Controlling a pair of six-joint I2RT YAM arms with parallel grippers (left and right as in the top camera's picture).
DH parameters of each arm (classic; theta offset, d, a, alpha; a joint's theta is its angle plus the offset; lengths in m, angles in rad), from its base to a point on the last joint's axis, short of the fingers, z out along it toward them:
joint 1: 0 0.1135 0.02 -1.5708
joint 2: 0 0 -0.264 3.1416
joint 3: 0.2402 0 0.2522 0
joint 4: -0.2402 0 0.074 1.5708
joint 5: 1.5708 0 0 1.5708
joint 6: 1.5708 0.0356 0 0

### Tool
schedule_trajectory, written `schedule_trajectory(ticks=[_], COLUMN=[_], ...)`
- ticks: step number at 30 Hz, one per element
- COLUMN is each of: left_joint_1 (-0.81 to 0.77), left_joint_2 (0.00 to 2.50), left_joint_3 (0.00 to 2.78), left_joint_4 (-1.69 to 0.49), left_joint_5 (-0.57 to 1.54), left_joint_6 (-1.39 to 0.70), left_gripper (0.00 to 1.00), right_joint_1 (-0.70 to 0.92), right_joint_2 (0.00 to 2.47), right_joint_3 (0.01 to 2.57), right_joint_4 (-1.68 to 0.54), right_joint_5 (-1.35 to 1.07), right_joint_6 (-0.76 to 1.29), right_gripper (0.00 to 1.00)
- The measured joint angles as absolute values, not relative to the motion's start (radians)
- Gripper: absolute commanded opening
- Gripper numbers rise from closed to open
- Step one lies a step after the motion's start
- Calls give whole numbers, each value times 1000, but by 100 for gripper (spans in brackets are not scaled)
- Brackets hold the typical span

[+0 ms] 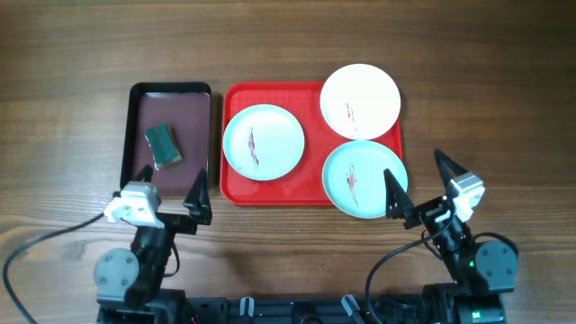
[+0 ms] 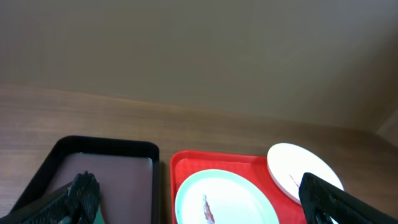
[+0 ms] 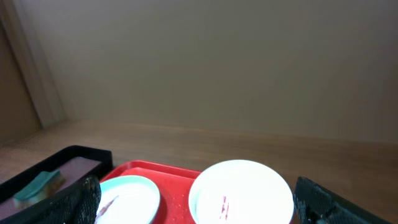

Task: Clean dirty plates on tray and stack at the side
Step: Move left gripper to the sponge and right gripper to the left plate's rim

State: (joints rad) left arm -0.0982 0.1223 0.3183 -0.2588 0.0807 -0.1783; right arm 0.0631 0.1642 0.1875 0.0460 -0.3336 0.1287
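Dark wood grain runs across the whole table [image 1: 72, 72], with a plain pale wall behind it in both wrist views. I have the red tray [image 1: 270, 94] in the middle of the overhead picture, carrying all three plates. One pale blue plate [image 1: 264, 142] sits on its left half. The white plate [image 1: 360, 101] hangs over the far right corner. The second blue plate [image 1: 364, 178] laps over the near right edge. Each has a reddish smear at its centre, so none of them looks cleaned or stacked yet. Just left of the red tray is the smaller maroon tray [image 1: 189, 117], with a green sponge [image 1: 163, 146] lying on it. My left gripper [image 1: 171, 187] sits at the near end of the maroon tray, its jaws spread as wide as they go and holding nothing. My right gripper [image 1: 421, 180] is just beside the near blue plate, equally wide and equally empty. I take the first step to be fetching the sponge, which is the left arm's job since it is already close. To do it well I would come down squarely over the sponge and line the fingers across its narrow width. I would close only once both tips are below its top face, because a soft sponge squirts out of a shallow pinch. I must keep clear of the maroon tray's raised black rim on the way down. Meanwhile the right gripper could pin the rim of whichever plate I wipe first, as a shallow plate will likely skate on smooth plastic under a sideways wipe.
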Motion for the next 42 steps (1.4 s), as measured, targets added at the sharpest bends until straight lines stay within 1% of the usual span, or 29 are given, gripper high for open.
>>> schedule_trajectory(ticks=[5, 14, 16, 21, 25, 28, 30, 32, 35, 39, 42], left_joint_1=[-98, -98, -98, -98, -98, -98, -98, -98, -98, -98, -98], left_joint_2=[296, 692, 788, 991, 1170, 1296, 1355, 1385, 1400, 1400, 1400], left_joint_3=[493, 891, 1012, 1274, 1525, 1690, 1747, 1758, 1758, 1759, 1759], left_joint_4=[-363, -660, -791, -1010, -1245, -1342, -1350, -1337, -1329, -1328, -1330], left_joint_5=[89, 96, 96, 96, 96, 107, 146, 196, 242, 262, 264], left_joint_6=[-179, -181, -181, -181, -181, -181, -181, -181, -181, -181, -181], left_gripper=[100, 100, 100, 100, 100, 100, 100, 100, 100, 100, 100], right_joint_1=[63, 63, 63, 63, 63, 68, 78, 100, 175, 307, 378], right_joint_2=[323, 698, 783, 936, 1072, 1182, 1245, 1328, 1460, 1588, 1673], right_joint_3=[328, 708, 819, 1033, 1196, 1328, 1405, 1520, 1687, 1776, 1777], right_joint_4=[10, -279, -358, -509, -654, -810, -908, -1055, -1211, -1267, -1217], right_joint_5=[-406, -514, -547, -631, -713, -753, -764, -762, -698, -583, -540], right_joint_6=[94, 40, 38, 35, 19, -18, -49, -78, -106, -110, -101], right_gripper=[100, 100, 100, 100, 100, 100, 100, 100, 100, 100, 100])
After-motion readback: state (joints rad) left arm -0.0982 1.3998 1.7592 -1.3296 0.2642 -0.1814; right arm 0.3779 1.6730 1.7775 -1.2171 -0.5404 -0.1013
